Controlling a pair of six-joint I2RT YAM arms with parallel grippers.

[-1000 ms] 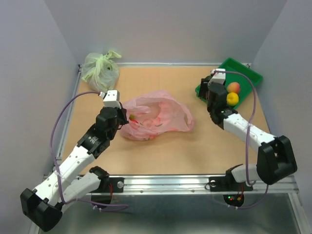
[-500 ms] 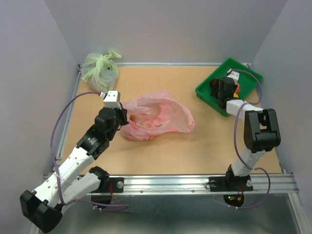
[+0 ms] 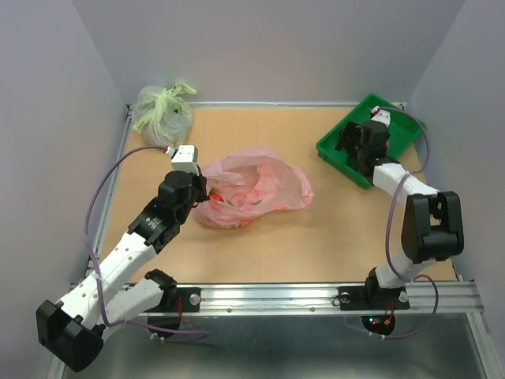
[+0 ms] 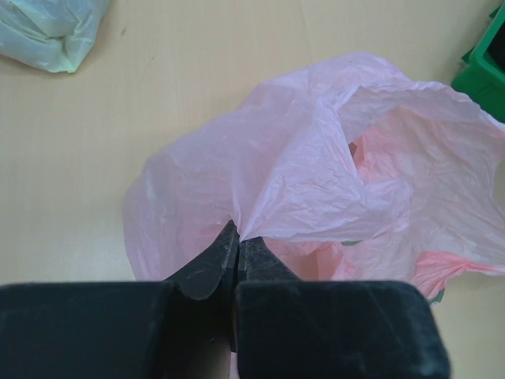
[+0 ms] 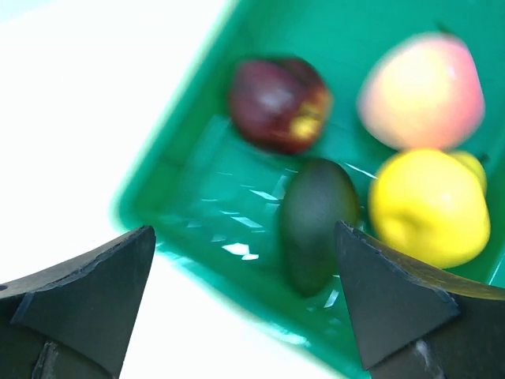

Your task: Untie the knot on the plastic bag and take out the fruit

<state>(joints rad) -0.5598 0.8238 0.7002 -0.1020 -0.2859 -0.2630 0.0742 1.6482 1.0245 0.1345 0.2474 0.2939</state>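
The pink plastic bag (image 3: 260,185) lies mid-table with its mouth gaping; no knotted tuft shows. My left gripper (image 3: 202,189) is shut on the bag's left edge, and the left wrist view shows the fingertips (image 4: 237,237) pinching the pink film (image 4: 331,166). Reddish and green fruit (image 3: 237,197) show dimly inside the bag. My right gripper (image 3: 355,144) hangs open and empty over the green tray (image 3: 398,126). In the right wrist view, between my open gripper's (image 5: 243,230) tips, the tray (image 5: 189,197) holds a dark purple fruit (image 5: 278,103), a peach (image 5: 422,91), a yellow fruit (image 5: 430,207) and a dark green fruit (image 5: 316,221).
A pale green knotted bag (image 3: 162,110) sits at the back left corner, also in the left wrist view (image 4: 47,31). Metal rails edge the table, and grey walls close in on three sides.
The right arm has folded back and swung its gripper over the tray's near left part. The left gripper has barely moved, still holding the bag.
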